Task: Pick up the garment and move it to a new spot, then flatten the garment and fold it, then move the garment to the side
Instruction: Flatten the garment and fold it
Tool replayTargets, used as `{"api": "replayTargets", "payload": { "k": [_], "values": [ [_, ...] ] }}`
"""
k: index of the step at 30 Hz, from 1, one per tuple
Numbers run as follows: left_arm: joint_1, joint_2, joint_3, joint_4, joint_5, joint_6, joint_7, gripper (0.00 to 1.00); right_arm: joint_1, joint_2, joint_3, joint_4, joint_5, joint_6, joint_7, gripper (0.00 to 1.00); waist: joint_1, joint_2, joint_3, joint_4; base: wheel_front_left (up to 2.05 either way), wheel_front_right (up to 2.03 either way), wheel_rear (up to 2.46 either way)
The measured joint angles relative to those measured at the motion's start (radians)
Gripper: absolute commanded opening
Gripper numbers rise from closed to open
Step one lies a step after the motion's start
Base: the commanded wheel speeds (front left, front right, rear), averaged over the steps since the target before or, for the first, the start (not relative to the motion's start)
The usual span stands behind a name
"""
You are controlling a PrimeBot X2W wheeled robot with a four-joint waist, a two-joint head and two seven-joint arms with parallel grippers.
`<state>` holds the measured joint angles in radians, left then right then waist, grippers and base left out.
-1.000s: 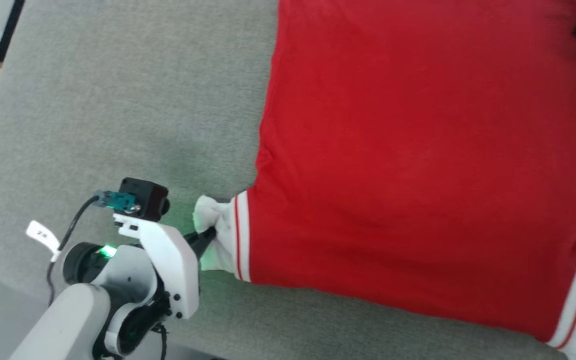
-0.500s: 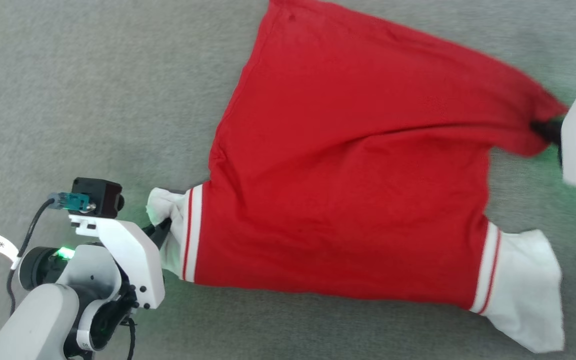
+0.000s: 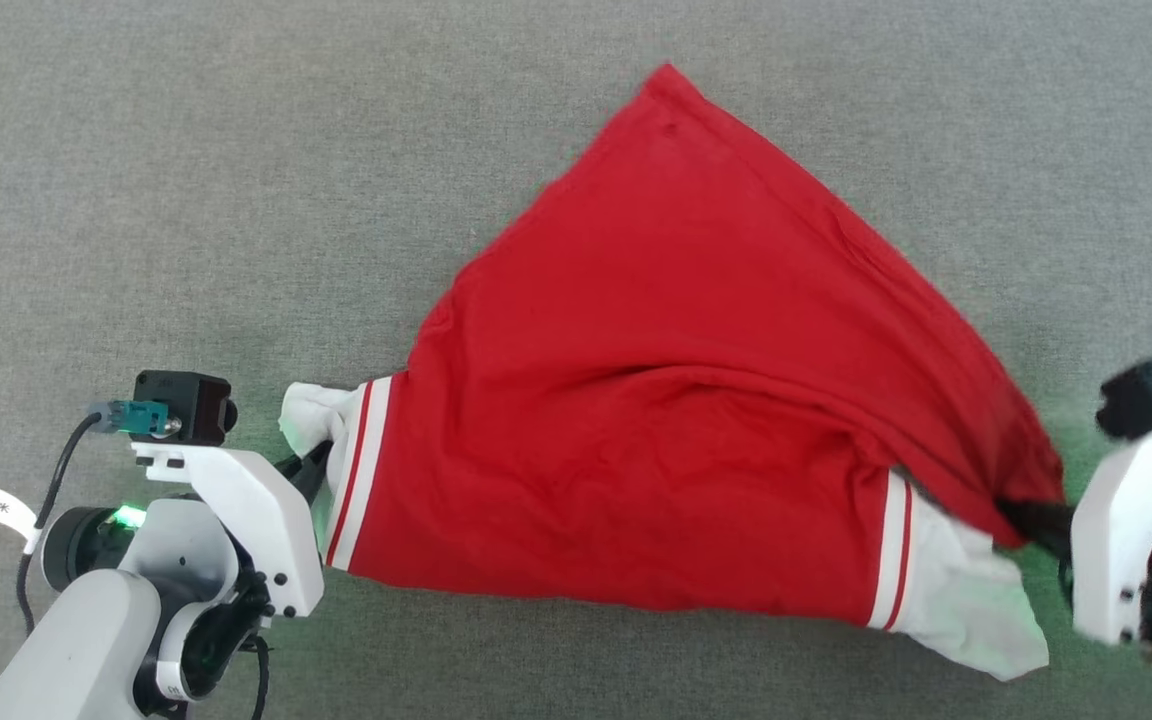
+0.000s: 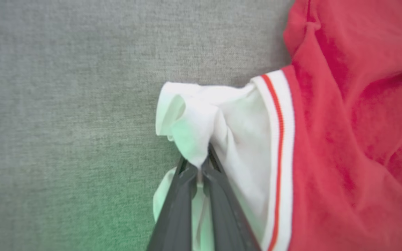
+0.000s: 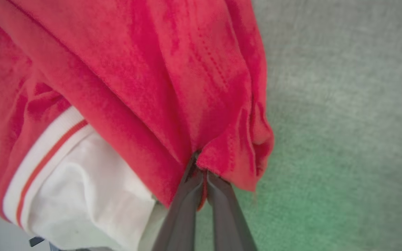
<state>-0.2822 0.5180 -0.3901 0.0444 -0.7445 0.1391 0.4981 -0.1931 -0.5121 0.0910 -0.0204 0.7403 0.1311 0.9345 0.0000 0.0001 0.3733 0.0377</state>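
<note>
The red garment [image 3: 656,400] lies spread across the grey cloth surface, folded over into a rough triangle with its peak at the top. My left gripper [image 3: 319,463] at the lower left is shut on the white cuff [image 4: 201,122]; the dark fingers [image 4: 187,205] pinch the white fabric. At the lower right my right gripper [image 3: 1021,520] is shut on a bunched red edge [image 5: 236,153] of the garment, pulled down over the other white cuff [image 3: 966,600]. The dark fingers [image 5: 218,209] pinch the red fabric.
A grey fabric surface [image 3: 186,200] runs all around the garment. Green light from the wrists tints it beside each gripper.
The head camera has shifted. My right gripper has drawn the garment's red edge down and toward me, folding it over the right cuff. The left gripper keeps its hold.
</note>
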Motion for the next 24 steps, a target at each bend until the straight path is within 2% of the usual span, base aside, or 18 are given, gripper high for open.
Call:
{"api": "replayTargets", "payload": {
  "k": [3,4,6,11,19,24],
  "values": [
    [-0.002,-0.003,0.0,0.015,-0.002,-0.01,-0.016,0.0,0.074,0.047,-0.03,-0.044,-0.046,0.0,-0.009,0.0,0.0,0.0,-0.002,-0.002,0.0,0.0,0.0],
    [-0.004,-0.005,-0.001,0.021,-0.002,-0.015,-0.021,0.0,0.092,0.06,-0.037,-0.05,-0.068,0.0,-0.028,0.29,0.0,0.0,-0.003,-0.001,0.0,0.0,0.0],
    [-0.012,-0.008,-0.002,0.035,-0.002,-0.023,-0.032,0.0,0.117,0.095,-0.061,-0.055,-0.105,0.0,-0.072,1.0,-0.0001,0.0,-0.004,0.0,0.0,0.0,0.0],
    [-0.02,-0.017,-0.004,0.065,-0.006,-0.038,-0.05,0.0,0.154,0.153,-0.096,-0.098,-0.154,0.004,-0.116,1.0,0.0,-0.0001,-0.009,0.002,0.0,0.0,0.0],
    [-0.026,-0.034,-0.009,0.079,-0.012,-0.051,-0.073,0.0,0.148,0.16,-0.18,-0.303,-0.202,0.0,-0.099,1.0,0.0,-0.0001,-0.007,0.018,0.0,0.0,0.0],
    [-0.043,-0.05,-0.022,0.087,-0.012,-0.06,-0.082,0.0,0.056,0.152,-0.166,-0.359,-0.222,0.0,-0.11,1.0,0.0,0.0,0.0,0.043,0.0,0.0,0.0]
  ]
}}
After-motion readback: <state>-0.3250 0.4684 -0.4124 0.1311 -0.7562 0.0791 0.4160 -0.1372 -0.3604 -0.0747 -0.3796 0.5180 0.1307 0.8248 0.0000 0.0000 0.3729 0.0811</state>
